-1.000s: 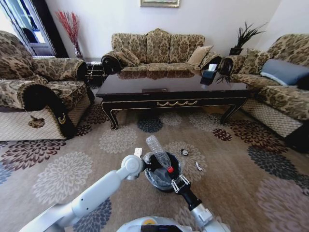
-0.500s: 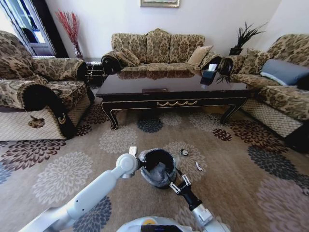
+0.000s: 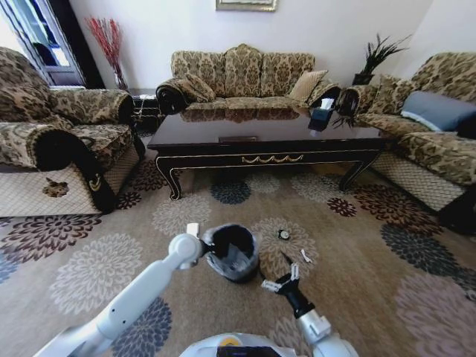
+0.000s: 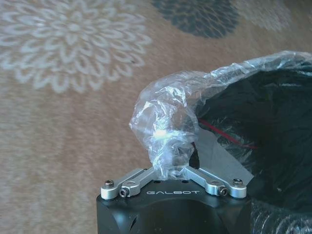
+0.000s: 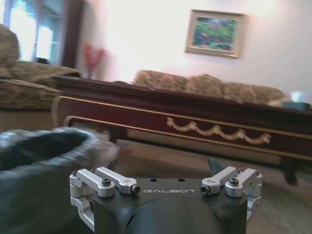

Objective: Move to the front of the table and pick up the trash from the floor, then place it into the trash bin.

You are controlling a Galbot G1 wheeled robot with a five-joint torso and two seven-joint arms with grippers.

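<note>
The black trash bin (image 3: pixel 232 253) with its clear liner sits tilted on the flowered floor (image 3: pixel 372 275) in front of the table (image 3: pixel 223 158). My left gripper (image 3: pixel 201 246) is shut on the bin's bag-covered rim; in the left wrist view the left gripper (image 4: pixel 170 163) pinches crinkled plastic beside the dark bin (image 4: pixel 263 146). To the bin's right my right gripper (image 3: pixel 282 280) is open with nothing in it. Trash lies on the carpet beyond it: a small round bit (image 3: pixel 283 235) and a white bit (image 3: pixel 306 256). In the right wrist view the open right gripper (image 5: pixel 165 171) faces the table (image 5: pixel 214 131), with the bin (image 5: pixel 44 161) close beside it.
Patterned sofas stand around: one at the left (image 3: pixel 52 134), one behind the table (image 3: pixel 245 78), one at the right (image 3: pixel 431 126). A tissue box (image 3: pixel 322 114) rests on the tabletop. Open carpet lies between me and the table.
One second ago my right gripper held a bottle over the bin; the bottle is gone from it now. The left gripper has pulled the bin leftward and tilted it. The right gripper drew away.
</note>
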